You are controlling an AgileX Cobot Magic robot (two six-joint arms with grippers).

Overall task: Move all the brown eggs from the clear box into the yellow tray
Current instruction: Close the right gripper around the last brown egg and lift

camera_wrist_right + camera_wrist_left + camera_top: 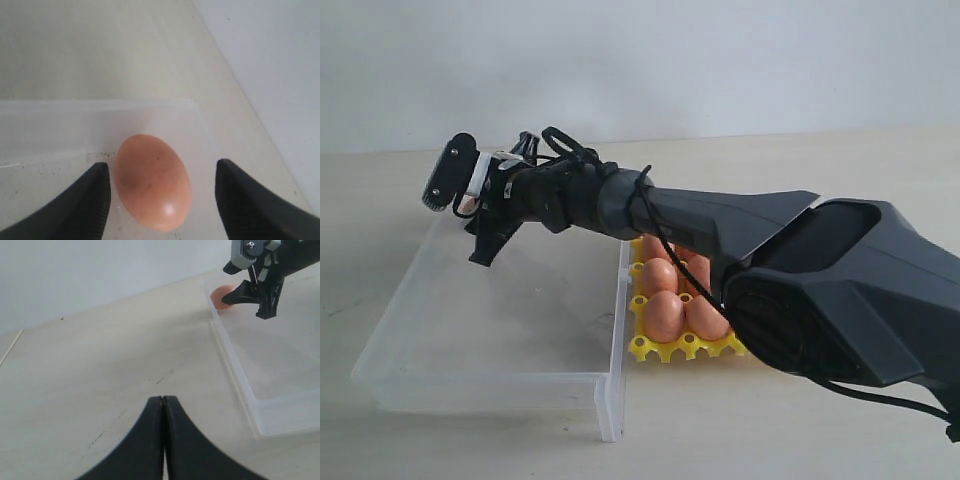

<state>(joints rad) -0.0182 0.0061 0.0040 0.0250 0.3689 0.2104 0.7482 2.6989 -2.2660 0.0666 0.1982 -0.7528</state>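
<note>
Pale tabletop (770, 440) bears the clear box (610, 330); in its corner a brown egg (152, 180) lies between the right gripper's (162, 165) spread jaws, long axis along them. The left gripper (163, 405), closed, sits farther off.

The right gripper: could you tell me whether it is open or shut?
Open: the right gripper has its fingers spread either side of a brown egg, with gaps showing.
</note>
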